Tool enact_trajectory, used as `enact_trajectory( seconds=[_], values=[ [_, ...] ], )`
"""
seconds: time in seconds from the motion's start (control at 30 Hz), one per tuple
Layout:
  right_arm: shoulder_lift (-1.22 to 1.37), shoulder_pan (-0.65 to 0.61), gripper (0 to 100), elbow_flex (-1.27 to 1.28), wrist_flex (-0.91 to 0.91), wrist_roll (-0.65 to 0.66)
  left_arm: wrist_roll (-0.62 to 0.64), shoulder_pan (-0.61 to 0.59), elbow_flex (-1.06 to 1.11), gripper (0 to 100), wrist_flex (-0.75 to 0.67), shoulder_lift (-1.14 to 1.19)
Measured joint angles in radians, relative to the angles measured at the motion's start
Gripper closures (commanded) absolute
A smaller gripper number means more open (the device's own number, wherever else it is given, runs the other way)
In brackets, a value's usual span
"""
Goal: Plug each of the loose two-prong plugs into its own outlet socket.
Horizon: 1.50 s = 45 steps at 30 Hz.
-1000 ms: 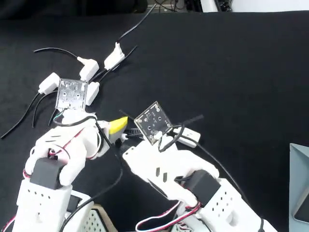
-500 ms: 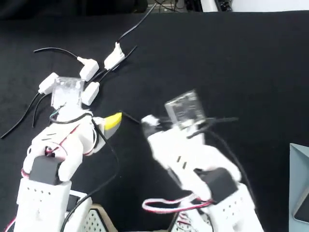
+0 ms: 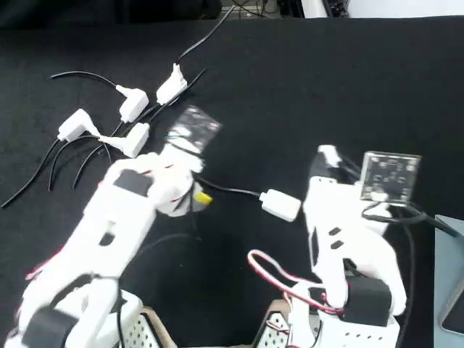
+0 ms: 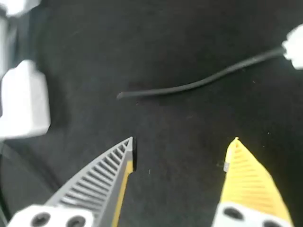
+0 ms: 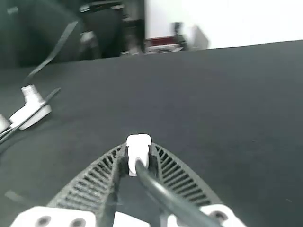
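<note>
My right gripper (image 5: 138,152) is shut on a small white two-prong plug (image 5: 138,145), whose black cable runs back between the fingers. From above, this gripper (image 3: 328,156) is raised over the right half of the table. My left gripper (image 4: 183,142) is open, one finger (image 4: 116,165) grey and the other yellow, low over the black mat. Just beyond it lies the free end of a black cable (image 4: 189,86) leading to another white plug (image 3: 280,205). Several loose white plugs (image 3: 133,104) lie at the back left. From above, the left arm's yellow finger (image 3: 203,197) shows near the table's centre.
The table is covered by a black mat (image 3: 326,80). Thin black cables (image 3: 36,177) trail from the back-left plugs toward the left edge. A grey container (image 3: 449,275) stands at the right edge. A white plug body (image 4: 23,101) lies close beside the left gripper.
The right arm has swung from the centre to the right, carrying its plug. The left arm has lowered its gripper toward the mat. The plug on the mat has stayed put.
</note>
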Motion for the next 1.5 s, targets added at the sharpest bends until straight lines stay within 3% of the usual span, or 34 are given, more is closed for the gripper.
enact_trajectory(
  seconds=[0.23,0.7,0.8,0.9,1.07,1.2,1.5],
  values=[
    [-0.002,0.055,98.5,0.003,-0.043,0.0,-0.126,0.086,-0.157,69,-0.137,0.331],
    [-0.003,0.057,98.5,0.086,-0.137,0.032,-0.143,0.153,-0.488,70,-0.207,0.76],
    [-0.002,0.057,98.5,0.086,-0.137,0.032,-0.143,0.167,-0.535,80,-0.206,0.813],
    [-0.002,0.057,98.5,0.086,-0.137,0.032,-0.141,0.183,-0.569,97,-0.203,0.855],
    [-0.002,0.057,98.5,0.086,-0.137,0.037,-0.14,0.207,-0.598,97,-0.196,0.896],
    [-0.002,0.057,98.5,0.086,-0.137,0.037,-0.144,0.203,-0.647,97,-0.087,0.896],
    [-0.002,0.057,98.5,0.086,-0.137,0.037,-0.063,0.135,-0.595,97,0.345,0.681]
  ],
)
